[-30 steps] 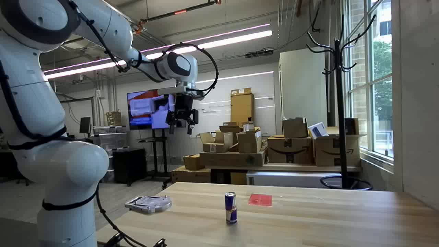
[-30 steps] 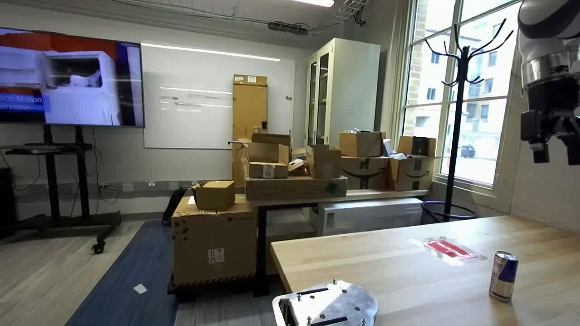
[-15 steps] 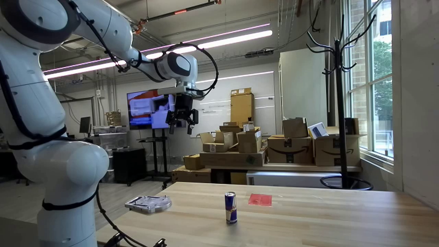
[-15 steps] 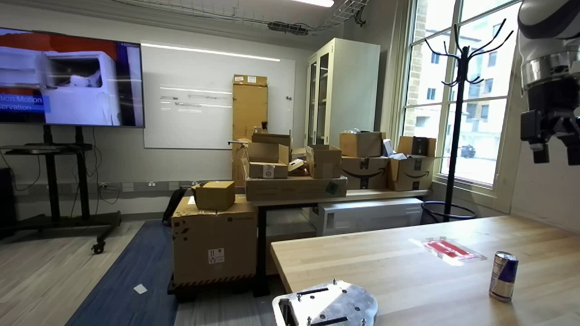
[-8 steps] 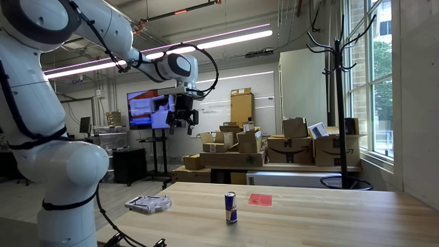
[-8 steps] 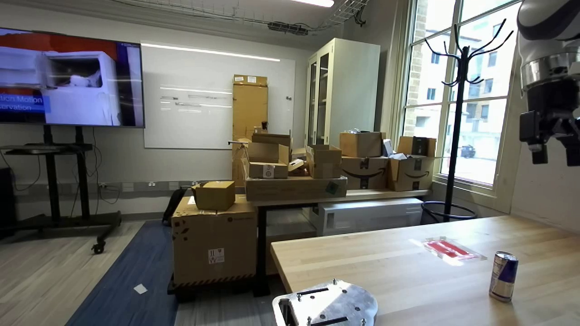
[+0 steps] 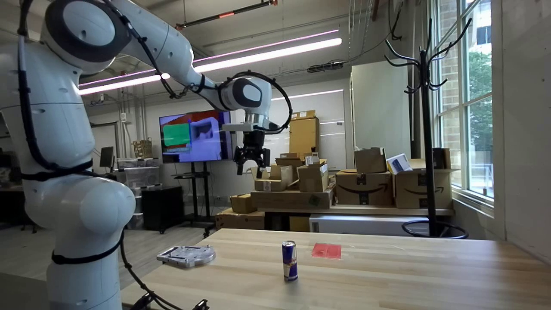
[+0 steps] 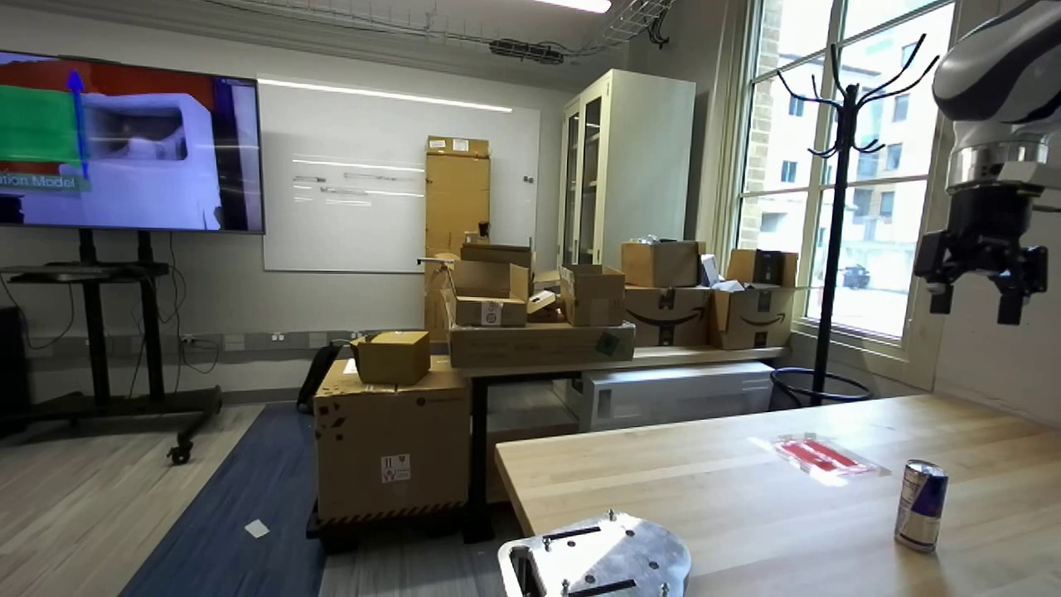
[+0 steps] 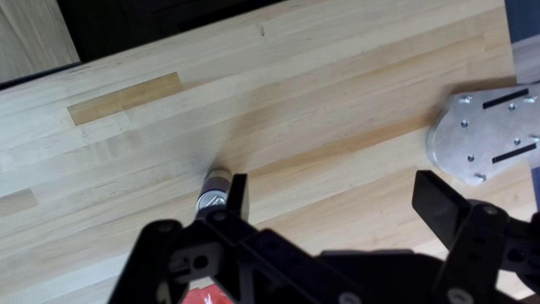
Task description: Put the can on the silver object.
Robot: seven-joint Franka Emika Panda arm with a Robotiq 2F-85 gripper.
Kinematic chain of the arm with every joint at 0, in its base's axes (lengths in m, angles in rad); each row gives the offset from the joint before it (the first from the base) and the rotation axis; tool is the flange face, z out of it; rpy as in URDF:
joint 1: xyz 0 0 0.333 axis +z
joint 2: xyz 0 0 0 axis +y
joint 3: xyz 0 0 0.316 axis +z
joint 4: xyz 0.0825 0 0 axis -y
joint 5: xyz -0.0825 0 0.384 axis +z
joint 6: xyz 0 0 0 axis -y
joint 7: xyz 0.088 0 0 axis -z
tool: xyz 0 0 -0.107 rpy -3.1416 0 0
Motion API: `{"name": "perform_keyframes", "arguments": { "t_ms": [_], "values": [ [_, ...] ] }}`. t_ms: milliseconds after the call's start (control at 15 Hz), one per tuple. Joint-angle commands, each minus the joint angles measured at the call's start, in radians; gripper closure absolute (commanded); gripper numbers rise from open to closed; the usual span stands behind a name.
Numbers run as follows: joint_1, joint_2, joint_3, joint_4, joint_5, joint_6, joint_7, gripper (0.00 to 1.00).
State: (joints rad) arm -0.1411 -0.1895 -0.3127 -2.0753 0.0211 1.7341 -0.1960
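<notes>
One can (image 7: 290,261): slim, dark blue and silver, upright on the wooden table (image 7: 409,275); metal top visible in the wrist view, contents hidden.
Silver object (image 8: 609,555): flat plate with slots, holes and screws, at the table's edge, well apart from the can.
Gripper (image 7: 249,172): fingers spread wide, table boards seen between them in the wrist view; higher than the can and well apart.
Red item (image 7: 326,250): flat on the table, near the can.
Flapped carton (image 8: 510,312): top open, standing on a long box (image 8: 530,346); inside walls seen, contents cannot be told.
Smile-printed cartons (image 7: 413,185): side by side; white-and-blue box (image 7: 398,163) tilted at the top of one, whether in or on it cannot be told.
Small brown box (image 8: 394,358): set on a large carton (image 8: 356,456).
Clear bins (image 7: 142,176): stacked, contents too dim to name.
Woven basket (image 7: 143,148): seen above the bins, inside hidden.
Tall cabinet (image 8: 651,166): glass doors, contents unclear.
</notes>
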Motion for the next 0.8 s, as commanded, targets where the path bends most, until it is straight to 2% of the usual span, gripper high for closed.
{"name": "perform_keyframes", "arguments": {
  "t_ms": [0,400,733],
  "values": [
    [-0.052,0.145,-0.011,0.072,0.052,0.093,0.017,0.00],
    [-0.087,0.313,0.004,0.086,0.053,0.307,0.067,0.00],
    [-0.089,0.421,0.018,0.073,0.033,0.422,0.106,0.00]
  ]
}}
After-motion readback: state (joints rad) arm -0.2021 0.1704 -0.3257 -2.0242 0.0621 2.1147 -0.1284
